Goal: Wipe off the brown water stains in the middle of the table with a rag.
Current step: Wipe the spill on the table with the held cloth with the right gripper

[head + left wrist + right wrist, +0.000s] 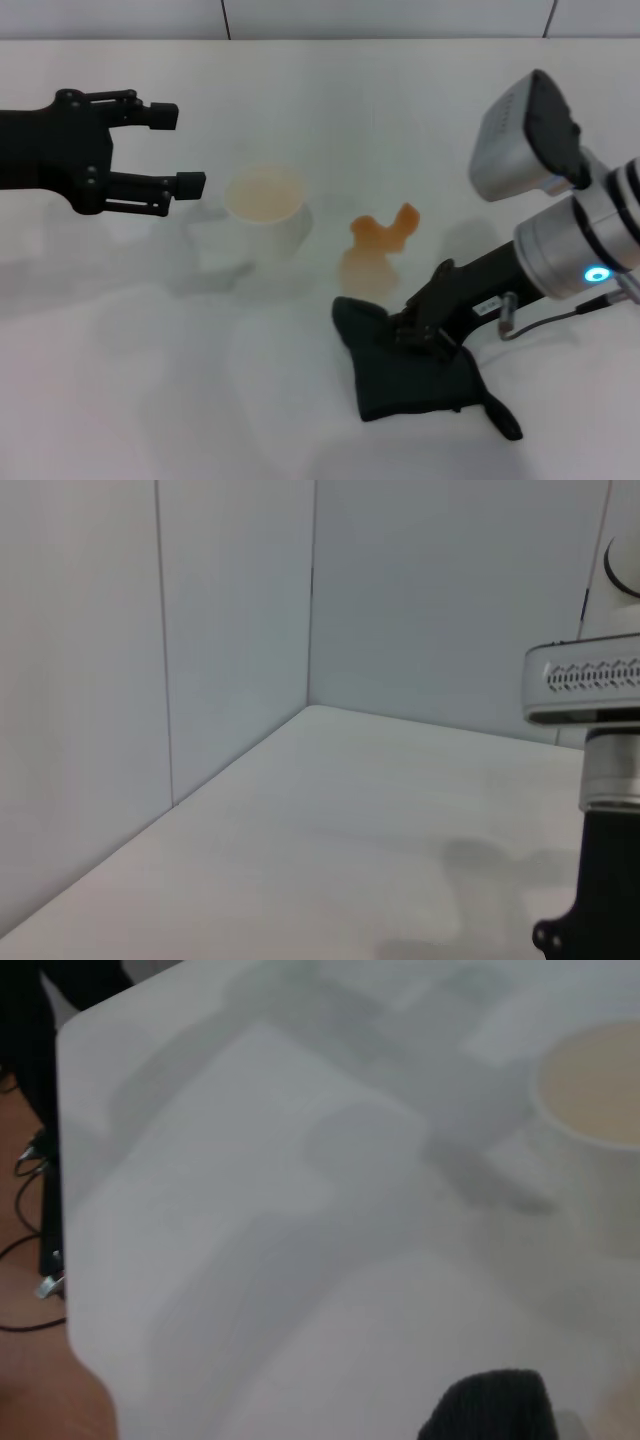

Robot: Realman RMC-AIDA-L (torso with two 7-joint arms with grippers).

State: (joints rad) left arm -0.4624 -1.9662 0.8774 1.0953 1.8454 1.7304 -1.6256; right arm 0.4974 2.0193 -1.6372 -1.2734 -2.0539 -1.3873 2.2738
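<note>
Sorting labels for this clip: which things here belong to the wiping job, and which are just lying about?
Job: brown water stains; black rag, under the right gripper; table.
Lying about: white paper cup; left gripper, open, hanging above the table.

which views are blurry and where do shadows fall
Head view: fairly clear; soft grey shadows lie on the table under the left gripper and beside the cup. Right wrist view: soft focus, the cup and rag lack crisp edges, broad faint shadows cross the tabletop. Left wrist view: a dim shadow sits near the right arm.
</note>
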